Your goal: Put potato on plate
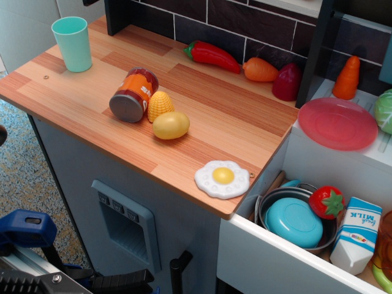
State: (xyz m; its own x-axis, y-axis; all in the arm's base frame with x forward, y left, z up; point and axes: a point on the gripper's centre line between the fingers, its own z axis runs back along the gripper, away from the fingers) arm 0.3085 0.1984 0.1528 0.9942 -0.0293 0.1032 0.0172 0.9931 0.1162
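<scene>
The potato is a smooth yellow egg shape lying on the wooden counter, just in front of a ridged yellow corn cone. The pink-red plate lies flat on the white ledge at the right, empty. No gripper shows in this view; only a blue and black part of the robot appears at the bottom left, below the counter.
An orange can lies on its side by the corn. A teal cup stands back left. A fried egg lies near the front edge. Red pepper, carrots and other vegetables line the back. The open drawer holds a blue dish, strawberry and milk carton.
</scene>
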